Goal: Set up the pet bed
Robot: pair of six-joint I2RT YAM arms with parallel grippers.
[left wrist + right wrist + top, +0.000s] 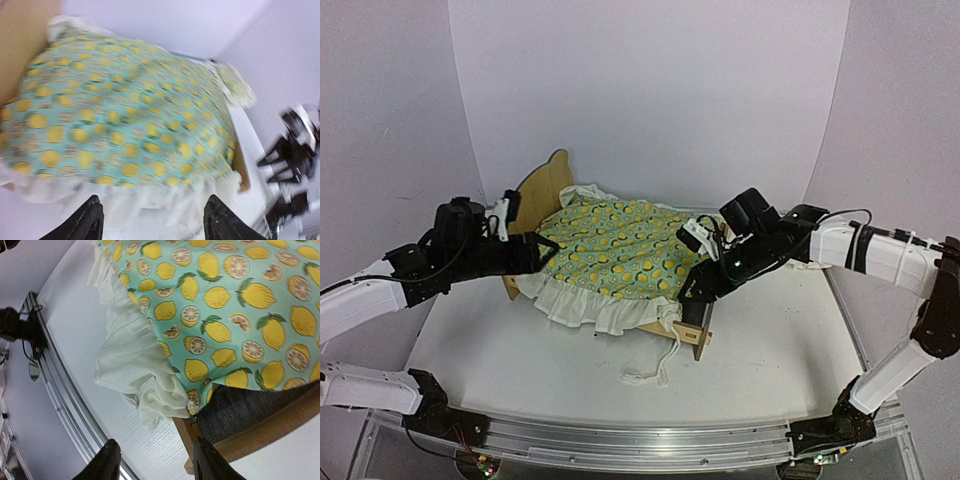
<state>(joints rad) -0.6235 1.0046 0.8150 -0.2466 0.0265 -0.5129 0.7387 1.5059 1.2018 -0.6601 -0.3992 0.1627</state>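
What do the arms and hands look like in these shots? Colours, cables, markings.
Both the left arm and right arm: white shells, black joints. The left hand and right hand: all black, two tapered fingers each. A thin black cable loops over the right forearm. White block at each wrist. No legible markings.

- The left arm reaches inward, forearm roughly level; the left gripper has its fingers spread, holding nothing.
- The right arm bends inward, wrist angled down; the right gripper is parted and empty.
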